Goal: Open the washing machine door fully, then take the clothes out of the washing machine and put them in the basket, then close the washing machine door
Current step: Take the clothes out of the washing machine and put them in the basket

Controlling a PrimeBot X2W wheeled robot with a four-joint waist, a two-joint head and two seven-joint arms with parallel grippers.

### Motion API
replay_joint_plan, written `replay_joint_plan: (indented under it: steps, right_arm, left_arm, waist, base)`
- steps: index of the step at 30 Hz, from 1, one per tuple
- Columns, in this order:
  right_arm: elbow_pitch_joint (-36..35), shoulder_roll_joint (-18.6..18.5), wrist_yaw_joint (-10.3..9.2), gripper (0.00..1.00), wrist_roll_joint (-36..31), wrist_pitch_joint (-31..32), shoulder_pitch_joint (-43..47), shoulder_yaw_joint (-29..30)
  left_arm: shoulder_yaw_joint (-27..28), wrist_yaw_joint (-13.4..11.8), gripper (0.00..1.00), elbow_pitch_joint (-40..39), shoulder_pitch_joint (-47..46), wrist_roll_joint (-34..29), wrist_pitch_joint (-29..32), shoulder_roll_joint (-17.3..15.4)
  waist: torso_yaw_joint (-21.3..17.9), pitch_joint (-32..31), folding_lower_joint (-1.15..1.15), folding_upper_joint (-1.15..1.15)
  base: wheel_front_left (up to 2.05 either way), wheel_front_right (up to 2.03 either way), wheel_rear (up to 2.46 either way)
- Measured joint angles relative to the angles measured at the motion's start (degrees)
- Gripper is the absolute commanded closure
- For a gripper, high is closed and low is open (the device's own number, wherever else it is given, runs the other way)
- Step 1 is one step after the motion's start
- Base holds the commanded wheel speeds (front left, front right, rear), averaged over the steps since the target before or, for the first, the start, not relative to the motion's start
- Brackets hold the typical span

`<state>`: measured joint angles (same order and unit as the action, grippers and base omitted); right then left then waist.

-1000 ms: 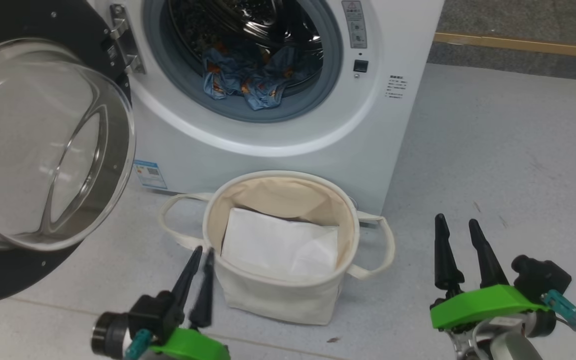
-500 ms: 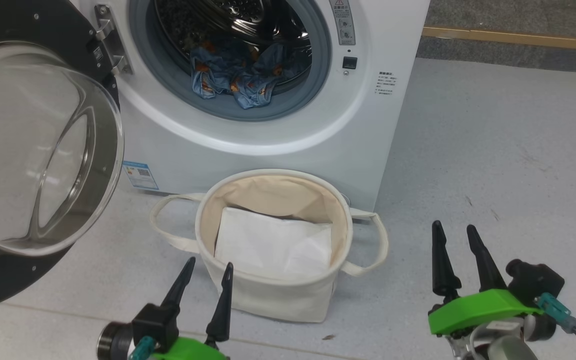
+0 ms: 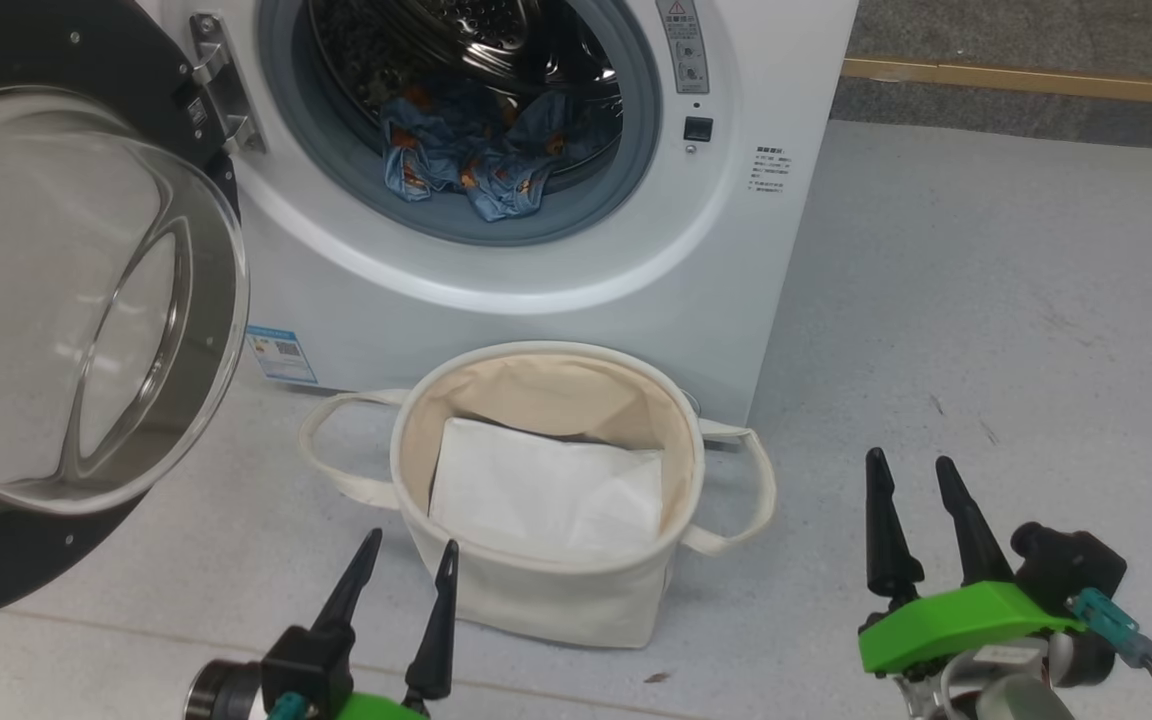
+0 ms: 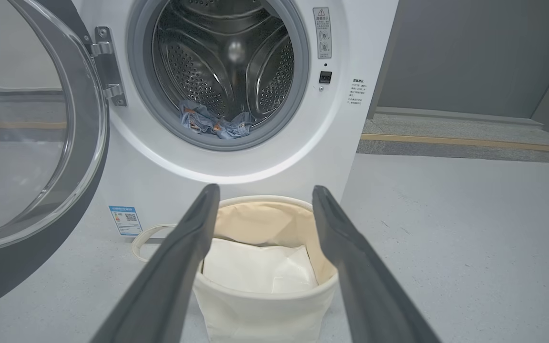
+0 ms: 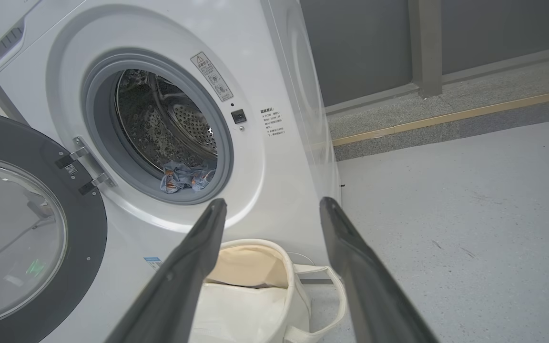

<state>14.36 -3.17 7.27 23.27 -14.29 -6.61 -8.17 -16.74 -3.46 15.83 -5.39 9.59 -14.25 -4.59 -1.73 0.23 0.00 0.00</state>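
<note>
Two fingers of the left claw (image 3: pixel 412 542), pinched a moment ago, now stand apart in the head view, as do those of the right claw (image 3: pixel 908 460); both look ready to reach. Left wrist view looks deep into the drum: the clothes (image 4: pixel 215 125) sit at its near lip, above the basket (image 4: pixel 260 309). Right wrist view: the washing machine door (image 5: pixel 84 267) is swung wide left.

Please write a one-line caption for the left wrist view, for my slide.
Open left end effector frames the basket before the washing machine, door open, clothes inside.

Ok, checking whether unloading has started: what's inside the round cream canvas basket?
A plain white folded sheet lies in the round cream canvas basket; blue bear-print clothes sit in the steel drum. Anything under the sheet is covered.
</note>
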Motion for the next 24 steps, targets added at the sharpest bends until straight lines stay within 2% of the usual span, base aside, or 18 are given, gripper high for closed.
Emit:
replay_joint_plan:
  steps: [24]
  right_arm:
    - [1.4,0.0,0.00,0.00,-0.5,0.0,0.0,0.3]
  left_arm:
    - [2.4,0.5,0.00,-0.5,1.7,-1.9,-0.1,1.1]
  waist:
    - [-0.4,0.0,0.00,0.00]
  base:
    - [0.00,0.00,0.00]
